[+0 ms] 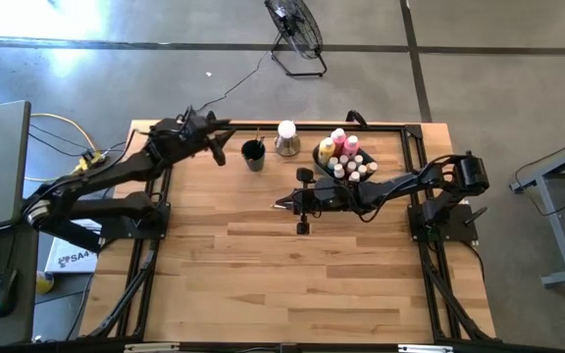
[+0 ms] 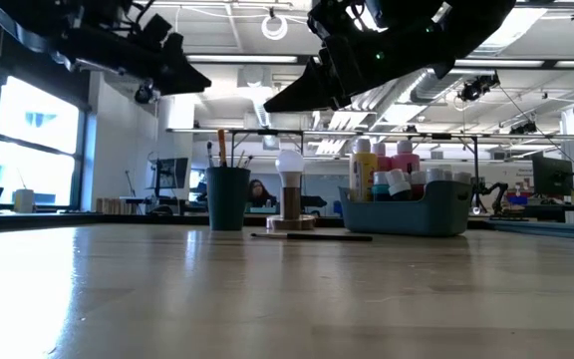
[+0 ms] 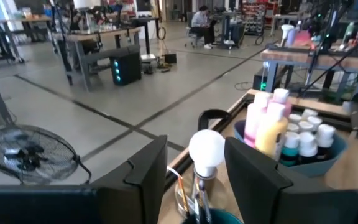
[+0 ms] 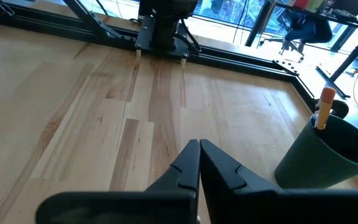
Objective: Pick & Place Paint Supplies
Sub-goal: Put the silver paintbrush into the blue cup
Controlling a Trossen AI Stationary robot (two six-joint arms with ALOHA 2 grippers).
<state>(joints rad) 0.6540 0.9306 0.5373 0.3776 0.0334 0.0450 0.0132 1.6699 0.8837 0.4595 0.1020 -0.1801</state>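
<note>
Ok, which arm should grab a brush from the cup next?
Left. The left gripper, open, hangs right beside the cup holding the brushes. The right gripper is shut, farther off over the table.

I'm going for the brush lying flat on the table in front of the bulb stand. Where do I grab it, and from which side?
Take the brush near mid-handle, coming straight down from above, jaws set across its length. It lies flat and thin on the table, so a side approach would probably find nothing to close on.
</note>
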